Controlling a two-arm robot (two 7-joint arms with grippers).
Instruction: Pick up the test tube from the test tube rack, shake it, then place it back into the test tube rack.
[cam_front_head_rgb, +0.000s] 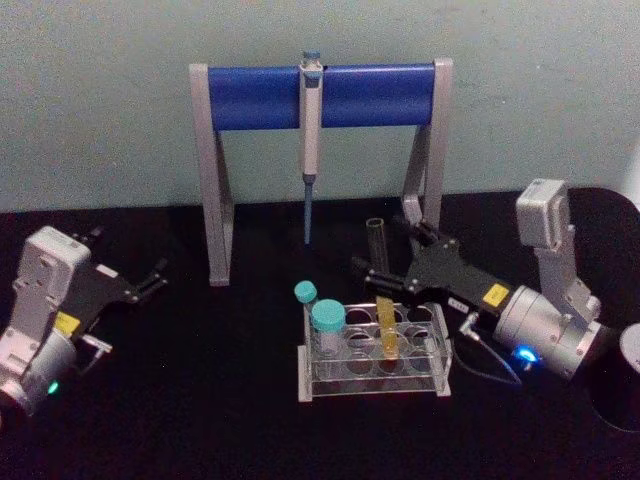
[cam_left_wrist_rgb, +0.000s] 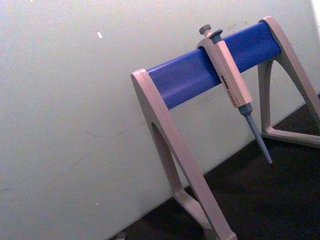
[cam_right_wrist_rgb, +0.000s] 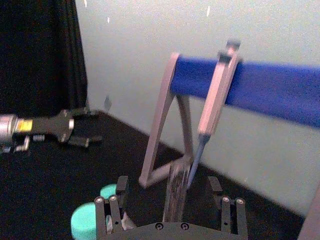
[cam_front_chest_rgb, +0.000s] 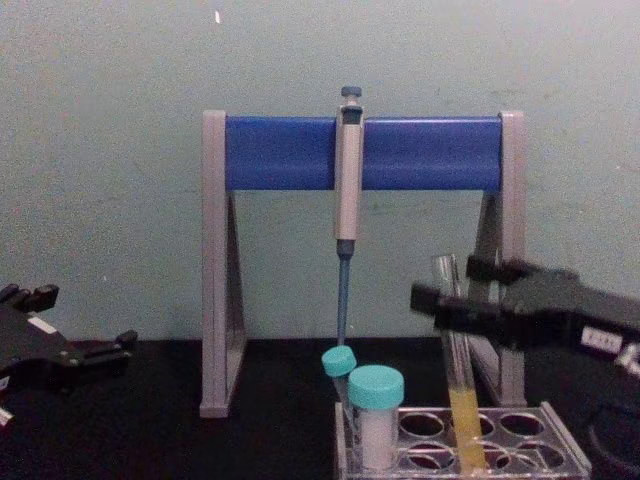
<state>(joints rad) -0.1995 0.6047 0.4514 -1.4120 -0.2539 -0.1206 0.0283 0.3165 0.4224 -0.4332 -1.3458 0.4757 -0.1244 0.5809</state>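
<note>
closest to the right wrist camera, the right gripper (cam_right_wrist_rgb: 172, 200) straddles the test tube (cam_right_wrist_rgb: 176, 192): one black finger (cam_right_wrist_rgb: 121, 192) stands on each side of the glass, with open space showing between finger and tube on both sides, so the jaws are apart and not yet clamped. from the chest view the same gripper (cam_front_chest_rgb: 452, 295) sits level with the tube's upper part, near the open mouth, while the tube (cam_front_chest_rgb: 458, 370) stands nearly upright, leaning a little, its yellow-filled bottom down in a hole of the test tube rack (cam_front_chest_rgb: 560, 455). so the long axis runs up and down, roughly across the fingers' closing line, and my judgement is that the next move needs only a squeeze, then a lift along that axis to clear the hole. the teal-capped tubes (cam_front_chest_rgb: 375, 410) stand in the rack's other end, apart from the grip. the left gripper (cam_front_head_rgb: 150, 282) rests well off to the left over the black table (cam_front_head_rgb: 200, 400), jaws apart, far from the rack; the right arm is plainly the nearer.
</note>
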